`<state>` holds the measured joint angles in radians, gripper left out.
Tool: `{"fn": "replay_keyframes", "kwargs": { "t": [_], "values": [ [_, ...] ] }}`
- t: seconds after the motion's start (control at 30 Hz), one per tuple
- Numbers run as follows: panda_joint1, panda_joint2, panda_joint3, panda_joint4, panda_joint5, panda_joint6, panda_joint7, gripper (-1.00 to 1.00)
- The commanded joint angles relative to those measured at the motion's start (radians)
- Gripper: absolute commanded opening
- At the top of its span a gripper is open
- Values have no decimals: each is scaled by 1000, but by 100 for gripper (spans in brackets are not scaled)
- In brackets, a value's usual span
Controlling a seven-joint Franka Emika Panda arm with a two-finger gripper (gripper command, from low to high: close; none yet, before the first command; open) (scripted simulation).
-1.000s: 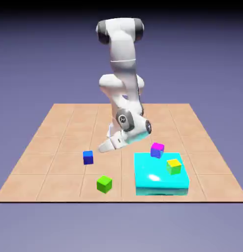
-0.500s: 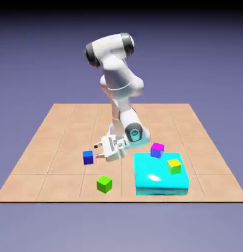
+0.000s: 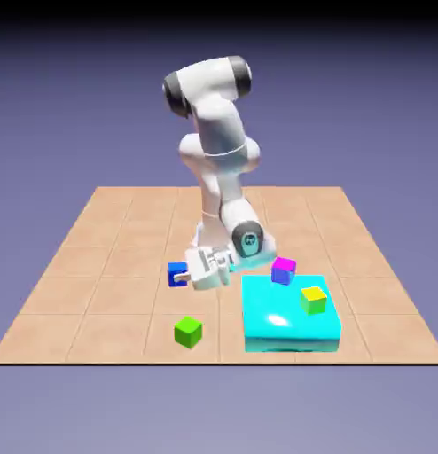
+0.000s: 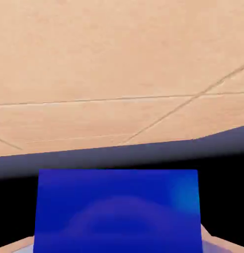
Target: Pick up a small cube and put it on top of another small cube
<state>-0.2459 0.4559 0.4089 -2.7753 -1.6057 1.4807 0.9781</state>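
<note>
My gripper is closed around the dark-blue cube, which sits between my fingers at the exterior view's left end of my hand, above the tan tiled bench; whether the cube is just clear of the surface or grazing it I cannot tell from that angle. In the hand view the dark-blue cube fills the lower part of the picture, broad and flat-faced, hiding my fingertips almost wholly, with only pale slivers showing at its lower corners. Beyond it the hand view shows the bench with its tile seams, its edge, and the blue-violet backdrop in a band past it. My arm bends down from its base and my wrist lies nearly level, pointing toward the exterior view's left. The magenta-topped cube stands on top, at the far edge of the big cyan block, near my wrist but apart from it. The yellow-topped cube rests on top of the cyan block, toward its right side in the exterior view. The bright green cube sits alone on the bench near the front edge, well apart from the cube I hold.
</note>
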Motion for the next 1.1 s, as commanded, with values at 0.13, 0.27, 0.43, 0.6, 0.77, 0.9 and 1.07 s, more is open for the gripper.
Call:
{"fn": "replay_keyframes", "kwargs": {
  "t": [0.13,0.27,0.43,0.6,0.77,0.9,1.07],
  "values": [
    [138,-77,-181,33,49,-25,19,-100],
    [273,-106,-290,149,191,-86,16,-100],
    [357,-65,-266,330,398,-169,-14,-100],
    [440,-23,-242,511,605,-253,-45,-100],
    [496,38,-179,692,814,-332,-79,-100],
    [526,97,-105,837,982,-394,-110,-100],
    [563,171,-13,1019,1192,-471,-148,-100]
  ]
}}
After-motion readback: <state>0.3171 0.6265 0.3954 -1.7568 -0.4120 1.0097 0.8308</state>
